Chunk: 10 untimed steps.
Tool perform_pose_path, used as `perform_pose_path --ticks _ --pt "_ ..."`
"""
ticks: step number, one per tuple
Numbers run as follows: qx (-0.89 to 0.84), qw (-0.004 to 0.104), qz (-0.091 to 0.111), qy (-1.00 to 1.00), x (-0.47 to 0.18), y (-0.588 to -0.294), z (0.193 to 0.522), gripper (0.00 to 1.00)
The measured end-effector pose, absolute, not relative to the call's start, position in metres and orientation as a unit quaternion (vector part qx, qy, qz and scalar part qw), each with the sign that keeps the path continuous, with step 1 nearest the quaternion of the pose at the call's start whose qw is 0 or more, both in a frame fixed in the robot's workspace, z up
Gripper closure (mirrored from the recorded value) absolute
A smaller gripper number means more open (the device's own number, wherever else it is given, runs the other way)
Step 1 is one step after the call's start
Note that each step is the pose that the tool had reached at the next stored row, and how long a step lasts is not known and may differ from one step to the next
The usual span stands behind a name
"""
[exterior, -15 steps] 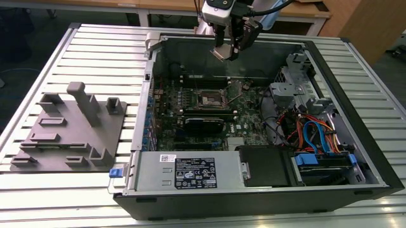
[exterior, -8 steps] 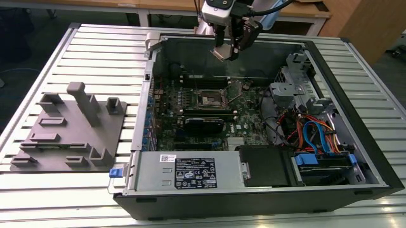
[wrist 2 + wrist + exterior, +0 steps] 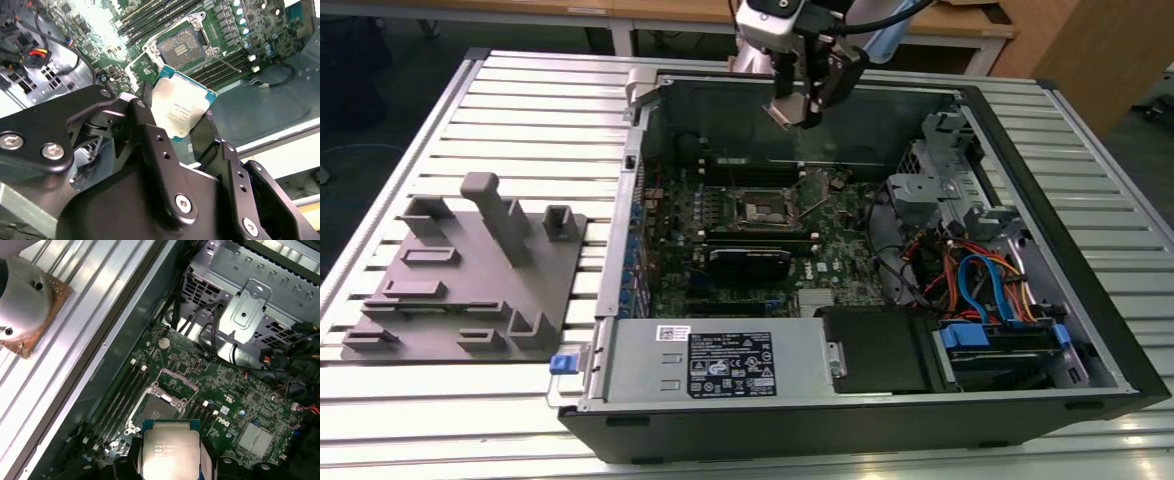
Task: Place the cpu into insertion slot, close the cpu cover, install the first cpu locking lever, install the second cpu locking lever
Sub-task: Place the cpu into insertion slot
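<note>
My gripper [image 3: 801,108] hangs above the rear of the open computer case, shut on the cpu [image 3: 182,107], a small square chip with a silvery top and a green edge. In both wrist views the chip sits between the black fingers [image 3: 170,450]. Below it on the green motherboard [image 3: 720,215] lies the insertion slot [image 3: 765,208], a square socket with a dark centre [image 3: 181,46] and nothing in it [image 3: 156,412]. The cpu cover [image 3: 176,376] stands swung open beside the socket. The chip is well above the slot and touches nothing else.
A grey fixture plate [image 3: 467,280] with upright pegs lies at the exterior view's left of the case. Inside are a black card [image 3: 747,262], the power supply [image 3: 707,360], a metal drive cage [image 3: 941,190] and coloured cables [image 3: 974,280]. Long memory slots [image 3: 122,390] flank the socket.
</note>
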<state>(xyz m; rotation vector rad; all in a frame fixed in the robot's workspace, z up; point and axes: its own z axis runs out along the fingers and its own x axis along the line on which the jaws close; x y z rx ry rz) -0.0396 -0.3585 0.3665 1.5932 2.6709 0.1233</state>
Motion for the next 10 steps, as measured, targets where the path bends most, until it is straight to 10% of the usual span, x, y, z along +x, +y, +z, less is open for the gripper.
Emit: perform_pose_path --ticks 10 --pt "0.538 0.016 0.039 0.842 -0.0396 -0.3585 0.3664 0.46"
